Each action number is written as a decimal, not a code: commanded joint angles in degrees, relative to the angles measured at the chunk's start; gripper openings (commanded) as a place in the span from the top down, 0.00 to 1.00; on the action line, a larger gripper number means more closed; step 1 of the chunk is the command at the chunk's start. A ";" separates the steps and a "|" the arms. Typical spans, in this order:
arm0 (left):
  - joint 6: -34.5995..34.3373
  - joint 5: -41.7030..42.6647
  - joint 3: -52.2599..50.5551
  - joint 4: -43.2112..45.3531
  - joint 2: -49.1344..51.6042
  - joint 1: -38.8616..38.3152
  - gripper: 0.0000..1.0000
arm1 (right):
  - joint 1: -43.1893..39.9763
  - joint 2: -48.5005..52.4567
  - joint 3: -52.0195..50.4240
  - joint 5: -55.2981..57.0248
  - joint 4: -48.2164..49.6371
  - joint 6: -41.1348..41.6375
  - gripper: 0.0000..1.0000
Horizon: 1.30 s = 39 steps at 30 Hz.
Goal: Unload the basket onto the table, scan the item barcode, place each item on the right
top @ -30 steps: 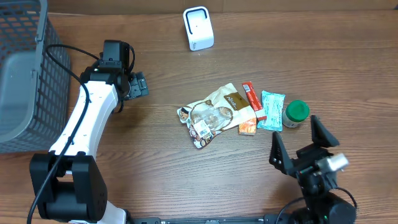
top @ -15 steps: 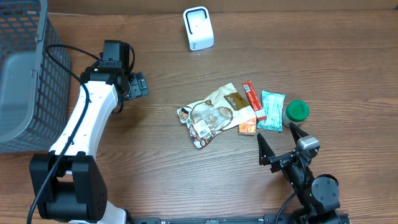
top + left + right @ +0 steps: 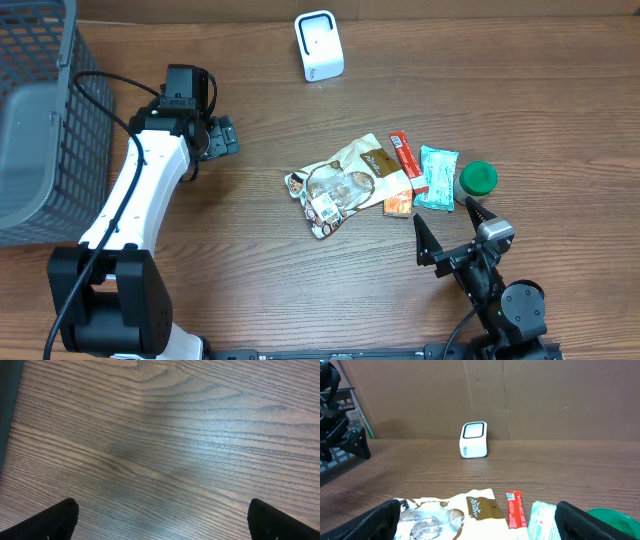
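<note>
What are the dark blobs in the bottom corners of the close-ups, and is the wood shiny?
Left wrist view: the robot's own fingers, dark and soft-edged; a pale sheen on the table. Right wrist view: its fingers likewise; scanner in focus.

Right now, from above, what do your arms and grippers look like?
Left arm: white shells, black joints, a black cable looping alongside, black left gripper. Right arm: black, silvery wrist piece, right gripper with pointed black fingers.

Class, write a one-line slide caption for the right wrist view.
Open jaws frame a white scanner beyond a mostly white snack bag on the wooden table.
</note>
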 commanded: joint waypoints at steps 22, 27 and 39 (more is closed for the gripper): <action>1.07 -0.76 0.22 0.07 -10.47 -4.00 0.00 | -0.26 -0.52 -0.59 0.26 0.11 0.20 0.00; 1.07 -0.74 0.22 0.07 -22.01 -5.01 0.00 | -0.26 -0.52 -0.59 0.26 0.11 0.20 0.00; 1.07 -0.74 0.22 -5.88 -36.06 -4.98 0.00 | -0.26 -0.52 -0.59 0.26 0.11 0.20 0.00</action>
